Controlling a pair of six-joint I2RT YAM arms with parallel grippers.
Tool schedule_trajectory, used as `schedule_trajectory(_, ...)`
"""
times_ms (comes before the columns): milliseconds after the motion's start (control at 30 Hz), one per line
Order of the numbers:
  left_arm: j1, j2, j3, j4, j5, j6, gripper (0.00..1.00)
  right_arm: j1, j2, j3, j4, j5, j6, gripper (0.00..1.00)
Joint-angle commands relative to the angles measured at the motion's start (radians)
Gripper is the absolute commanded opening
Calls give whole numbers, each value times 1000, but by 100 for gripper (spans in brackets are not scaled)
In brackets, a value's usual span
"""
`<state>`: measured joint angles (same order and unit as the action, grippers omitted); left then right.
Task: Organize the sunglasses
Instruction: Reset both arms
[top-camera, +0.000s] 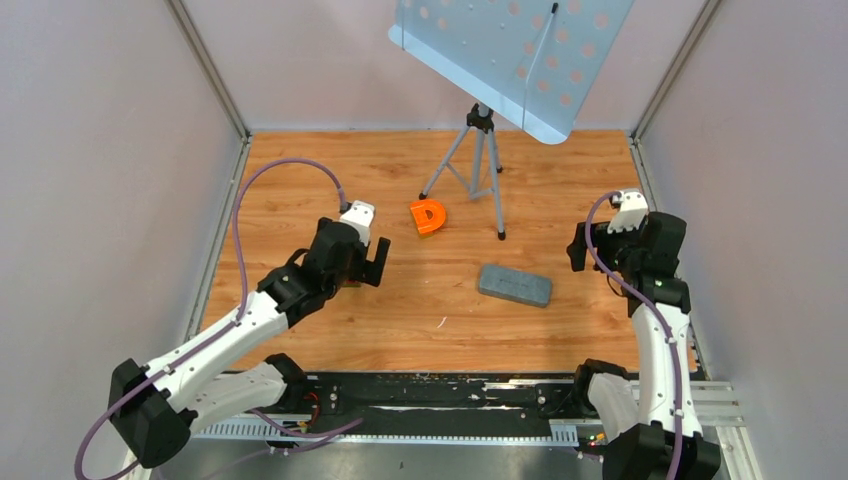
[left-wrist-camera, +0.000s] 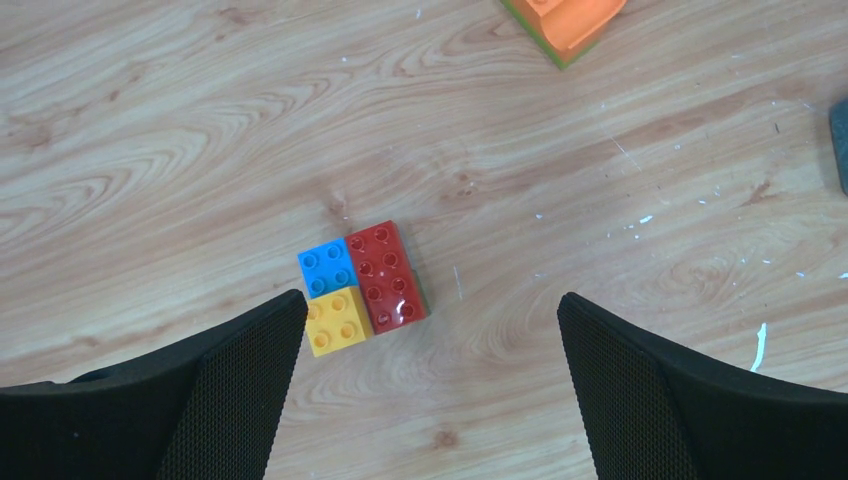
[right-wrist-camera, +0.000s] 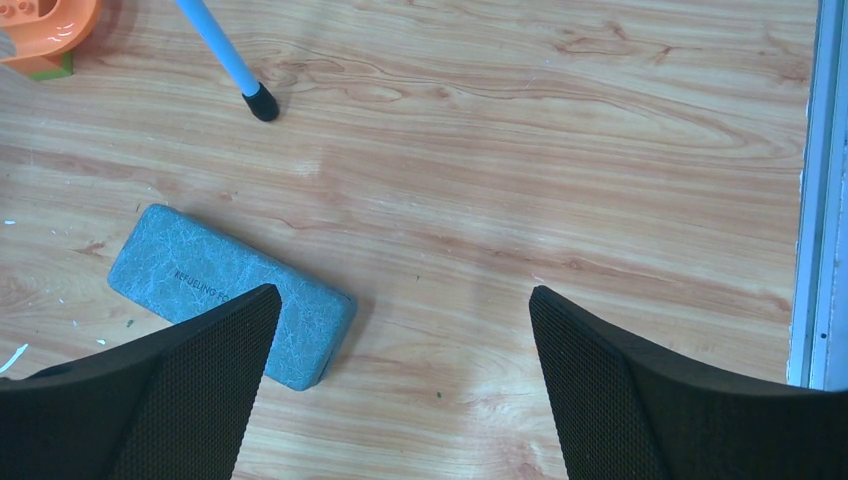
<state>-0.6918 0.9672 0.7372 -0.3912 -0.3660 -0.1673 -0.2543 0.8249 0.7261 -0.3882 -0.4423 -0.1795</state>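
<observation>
No sunglasses show in any view. The oblong grey case (top-camera: 514, 285) lies closed on the wood right of centre; it also shows in the right wrist view (right-wrist-camera: 215, 290), partly behind my right gripper's left fingertip. My right gripper (top-camera: 603, 243) is open and empty, hovering to the right of the case; in its wrist view (right-wrist-camera: 405, 340) bare wood and one end of the case lie between the fingers. My left gripper (top-camera: 365, 262) is open and empty at the left; in its wrist view (left-wrist-camera: 430, 350) it hangs over bare wood just right of a brick cluster.
A red, blue and yellow brick cluster (left-wrist-camera: 360, 285) lies under the left arm. An orange D-shaped block (top-camera: 428, 215) sits mid-table. A tripod (top-camera: 478, 160) with a perforated blue board (top-camera: 510, 55) stands at the back; one foot (right-wrist-camera: 262, 103) is near the case. A metal rail (right-wrist-camera: 820, 190) edges the right.
</observation>
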Motion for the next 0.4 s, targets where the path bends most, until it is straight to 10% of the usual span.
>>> schedule_trajectory(0, 11, -48, -28, 33, -40, 0, 100, -7, -3, -19, 9, -18, 2, 100)
schedule_trajectory(367, 11, -36, -29, 33, -31, -10, 100, -6, 2, -12, 7, -36, -6, 100)
